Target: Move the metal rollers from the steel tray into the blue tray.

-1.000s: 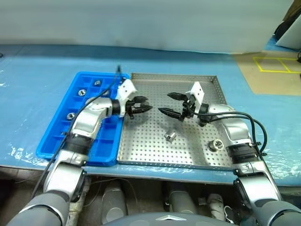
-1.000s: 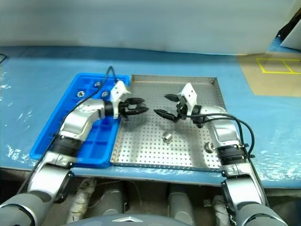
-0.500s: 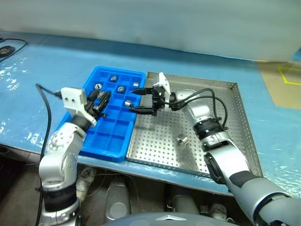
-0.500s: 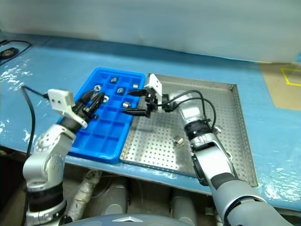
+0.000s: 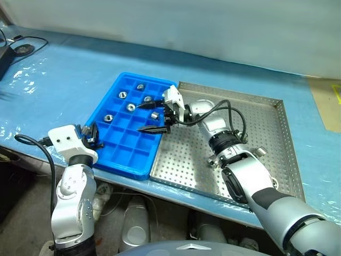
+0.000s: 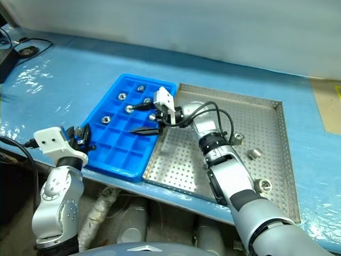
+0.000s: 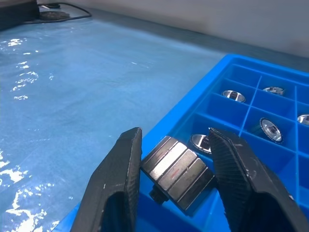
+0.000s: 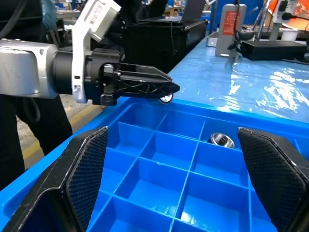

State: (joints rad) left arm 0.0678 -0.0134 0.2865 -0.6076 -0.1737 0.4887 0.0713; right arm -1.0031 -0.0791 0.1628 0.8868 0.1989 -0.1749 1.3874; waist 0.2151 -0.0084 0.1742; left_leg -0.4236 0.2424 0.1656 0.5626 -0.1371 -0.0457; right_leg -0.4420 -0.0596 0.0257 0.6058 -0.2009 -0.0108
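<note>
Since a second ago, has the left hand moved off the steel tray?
Yes. The left hand has crossed the blue tray from the steel tray side to its outer edge.

The right tool (image 5: 149, 114) spans the blue tray (image 5: 114, 148) near its right rim; the cells toward the left tool (image 5: 91, 136) lie unblocked.

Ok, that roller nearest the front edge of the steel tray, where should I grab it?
Pinch its curved outer wall from straight above: the roller seems to stand on end, hole up, on the steel tray floor with free space around it, so both sides are reachable.
</note>
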